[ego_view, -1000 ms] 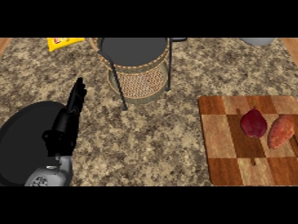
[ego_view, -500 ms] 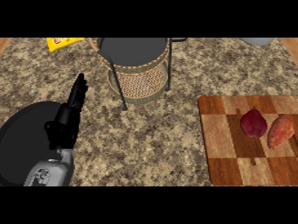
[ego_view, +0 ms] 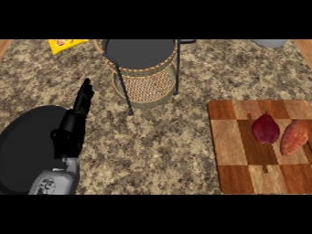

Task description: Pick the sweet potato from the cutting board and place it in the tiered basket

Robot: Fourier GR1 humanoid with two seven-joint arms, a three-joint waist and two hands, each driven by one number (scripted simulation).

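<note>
Rightward, sweet potato (ego_view: 294, 137) near cutting board (ego_view: 233, 155) edge

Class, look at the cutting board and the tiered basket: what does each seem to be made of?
Cutting board: seemingly wood with a smooth finish, shown by checkered light and dark brown blocks with grain. Tiered basket: apparently woven wicker on its lower wall, with thin dark, probably metal, legs and a matte grey top tier.

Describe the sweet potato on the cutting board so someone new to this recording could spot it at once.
Find the checkered wooden cutting board at the counter's right side. Two tapered vegetables lie side by side on it. The sweet potato is the orange one nearer the right edge; its neighbour is dark reddish-purple.
</note>
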